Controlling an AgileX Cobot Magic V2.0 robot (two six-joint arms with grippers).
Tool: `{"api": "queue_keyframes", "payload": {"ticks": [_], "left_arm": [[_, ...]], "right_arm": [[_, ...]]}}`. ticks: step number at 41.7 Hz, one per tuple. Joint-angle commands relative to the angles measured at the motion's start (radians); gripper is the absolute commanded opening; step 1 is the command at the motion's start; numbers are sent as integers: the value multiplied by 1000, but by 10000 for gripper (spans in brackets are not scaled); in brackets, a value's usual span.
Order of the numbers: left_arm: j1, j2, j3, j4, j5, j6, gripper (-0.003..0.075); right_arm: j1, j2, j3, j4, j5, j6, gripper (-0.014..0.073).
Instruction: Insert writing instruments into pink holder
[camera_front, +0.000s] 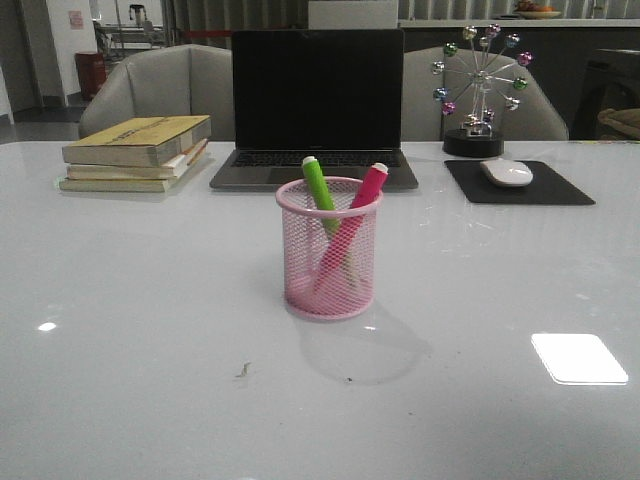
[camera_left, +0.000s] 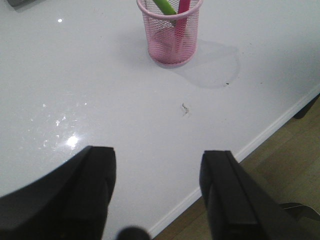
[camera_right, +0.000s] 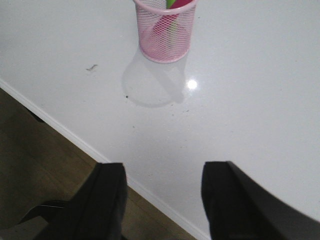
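The pink wire-mesh holder (camera_front: 330, 250) stands upright near the middle of the white table. Inside it lean the green marker (camera_front: 319, 187) and the magenta marker (camera_front: 365, 190), their pale tips poking above the rim and crossing. Both arms are out of the front view. My left gripper (camera_left: 157, 160) hovers open over the table's near edge, well back from the holder (camera_left: 171, 37), nothing between its fingers. My right gripper (camera_right: 163, 172) is likewise open and empty at the near edge, the holder (camera_right: 165, 35) far ahead of it.
Behind the holder sit an open laptop (camera_front: 316, 110), a stack of books (camera_front: 138, 152) at the back left, and a mouse (camera_front: 507, 172) on a black pad (camera_front: 520, 183) beside a ball-wheel ornament (camera_front: 480, 90) at the back right. The table edge (camera_left: 240, 150) drops to wooden floor.
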Motion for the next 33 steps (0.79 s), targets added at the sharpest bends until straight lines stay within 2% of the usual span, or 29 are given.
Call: {"api": "queue_keyframes", "payload": {"ticks": [1, 11, 13, 33], "left_arm": [[-7, -5, -27, 7, -64, -11, 384], [-7, -5, -27, 0, -64, -11, 133], [-7, -5, -27, 0, -64, -11, 89], [-9, -5, -27, 0, -64, -11, 91]], "right_arm": [[-3, -6, -28, -35, -57, -2, 405], [-3, -6, -28, -34, -56, -2, 57], [-3, -6, -28, -34, -56, -2, 63], [-3, -6, -28, -34, -56, -2, 66]]}}
